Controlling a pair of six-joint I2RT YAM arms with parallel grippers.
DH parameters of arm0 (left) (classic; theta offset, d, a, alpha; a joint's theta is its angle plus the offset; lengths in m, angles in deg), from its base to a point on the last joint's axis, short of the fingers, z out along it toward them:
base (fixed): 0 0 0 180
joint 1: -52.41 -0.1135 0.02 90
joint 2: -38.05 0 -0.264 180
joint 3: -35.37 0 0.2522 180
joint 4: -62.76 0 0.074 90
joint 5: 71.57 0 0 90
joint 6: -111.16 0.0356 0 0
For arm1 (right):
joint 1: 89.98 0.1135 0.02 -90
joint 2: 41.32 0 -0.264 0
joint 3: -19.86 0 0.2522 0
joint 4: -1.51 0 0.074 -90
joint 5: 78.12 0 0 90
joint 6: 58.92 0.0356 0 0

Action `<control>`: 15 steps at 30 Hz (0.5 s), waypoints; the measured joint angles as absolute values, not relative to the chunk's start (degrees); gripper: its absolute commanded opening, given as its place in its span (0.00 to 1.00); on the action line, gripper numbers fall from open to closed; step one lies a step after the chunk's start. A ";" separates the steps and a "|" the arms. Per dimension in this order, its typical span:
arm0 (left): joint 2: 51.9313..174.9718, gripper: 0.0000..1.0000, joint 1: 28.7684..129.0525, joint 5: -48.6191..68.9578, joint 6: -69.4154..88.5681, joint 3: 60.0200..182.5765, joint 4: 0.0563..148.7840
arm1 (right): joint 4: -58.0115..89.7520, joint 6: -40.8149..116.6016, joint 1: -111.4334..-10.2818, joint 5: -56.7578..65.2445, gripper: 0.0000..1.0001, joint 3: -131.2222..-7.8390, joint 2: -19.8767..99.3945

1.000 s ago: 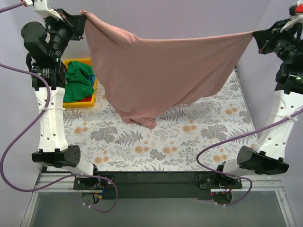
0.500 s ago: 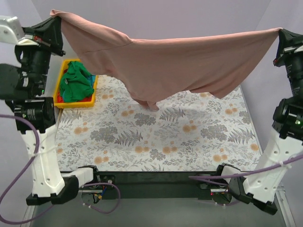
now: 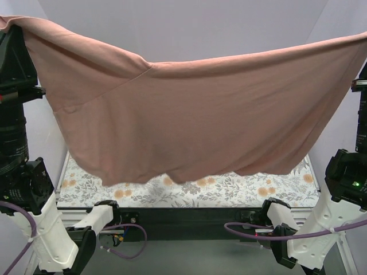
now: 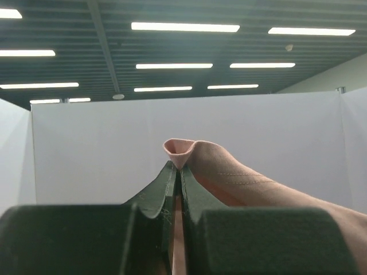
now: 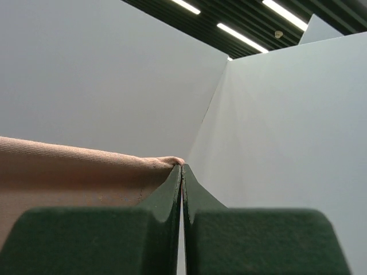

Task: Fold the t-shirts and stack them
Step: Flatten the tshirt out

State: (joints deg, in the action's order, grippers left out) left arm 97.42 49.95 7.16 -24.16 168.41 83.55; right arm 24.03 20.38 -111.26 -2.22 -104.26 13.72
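The large dusty-pink t-shirt [image 3: 195, 114] hangs spread wide between both arms, high above the table and close to the top camera. My left gripper [image 4: 178, 166] is shut on one corner of the pink t-shirt [image 4: 241, 177], a fold of cloth poking up past the fingertips. My right gripper [image 5: 182, 166] is shut on the opposite corner of the pink t-shirt [image 5: 74, 172]. In the top view my left gripper sits at the upper left frame corner, partly hidden by cloth, and my right fingers are out of frame. The green t-shirt and red fabric are hidden behind the hanging shirt.
The floral table cover [image 3: 229, 186] shows only as a strip under the shirt's lower hem. Both arm bases [image 3: 86, 229] stand at the near edge. The yellow bin is hidden. White partition walls surround the cell.
Both arms have raised and pulled the pink t-shirt up and toward the camera. It has lifted off the table and now hangs spread, covering the bin and most of the table.
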 measured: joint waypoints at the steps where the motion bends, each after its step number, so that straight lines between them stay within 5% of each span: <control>1: 96.87 0.00 49.95 7.21 -23.95 167.30 83.49 | 23.83 20.29 -111.26 -2.46 0.01 -103.76 13.72; 15: 92.31 0.00 49.93 -2.24 -23.18 120.02 85.41 | 24.88 15.24 -111.26 -20.45 0.01 -63.22 11.91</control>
